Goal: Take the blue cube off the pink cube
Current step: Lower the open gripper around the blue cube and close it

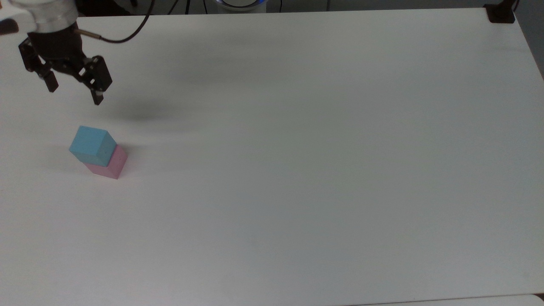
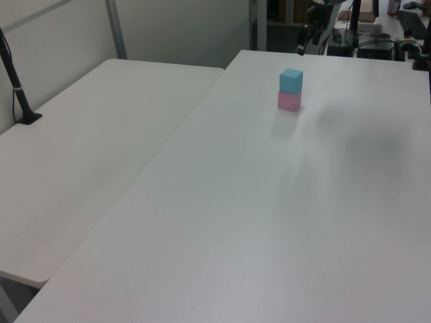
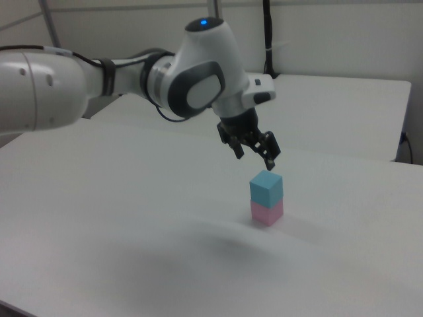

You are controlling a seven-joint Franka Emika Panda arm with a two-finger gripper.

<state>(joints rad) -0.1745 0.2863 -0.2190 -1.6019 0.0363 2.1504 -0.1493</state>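
Top view: the blue cube [image 1: 92, 145] sits on the pink cube [image 1: 109, 163], near the top view's left edge of the white table [image 1: 297, 148]. The gripper [image 1: 75, 92] hangs above the table, apart from the stack and toward the table's far edge. Its fingers [image 1: 97, 98] are spread wide and hold nothing. The blue cube stands rotated against the table edges. If the fingers descend without matching that rotation, they are likely to meet corners rather than flat faces and twist the cube.

Left view: the stack stands upright at the far end of the table, blue cube [image 2: 291, 81] squarely over pink cube [image 2: 289, 100]. The gripper [image 2: 307, 42] appears beyond it, too small to read in detail. A sideways approach at stack height could knock both cubes over.

Right view: the gripper [image 3: 255, 151] hovers just above and behind the blue cube [image 3: 266, 186], with a clear gap between them. The pink cube [image 3: 266, 212] rests on the table [image 3: 119, 198]. Descending too far would place the fingers on the pink cube, so that both cubes lift or the lower one is dragged. Closing off-centre could let the blue cube slip out.
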